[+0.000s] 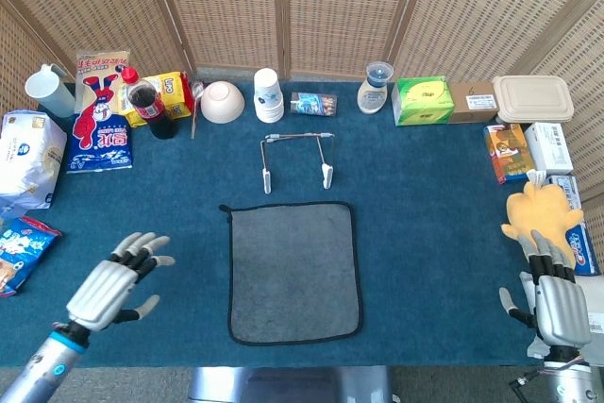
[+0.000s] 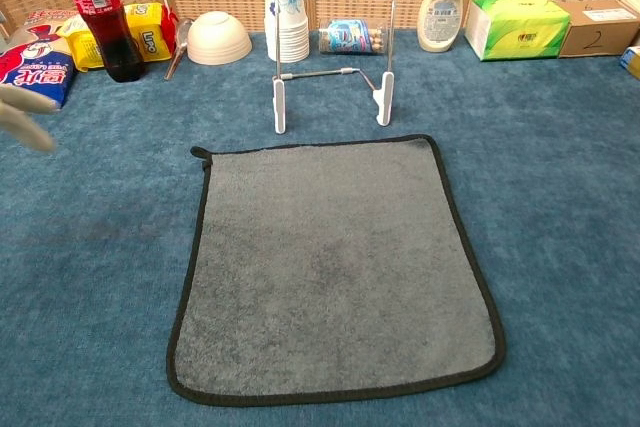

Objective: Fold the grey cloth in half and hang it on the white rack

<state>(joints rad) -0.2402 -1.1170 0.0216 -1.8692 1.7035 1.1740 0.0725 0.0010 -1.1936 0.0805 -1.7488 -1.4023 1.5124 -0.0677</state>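
The grey cloth is lying flat, soft and limp; a black-edged corner is best pinched. Both robot hands, left robot hand and right robot hand, are being held spread, empty, flanking it.

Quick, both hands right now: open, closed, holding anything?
Left hand: open, fingers spread, holding nothing, left of the grey cloth.
Right hand: open, empty, at the table's right edge.

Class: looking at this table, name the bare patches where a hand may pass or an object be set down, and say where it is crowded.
Free: blue mat between grey cloth and right hand; also between cloth and left hand. Narrow strip between cloth and white rack. Crowded: the back row and both side edges.
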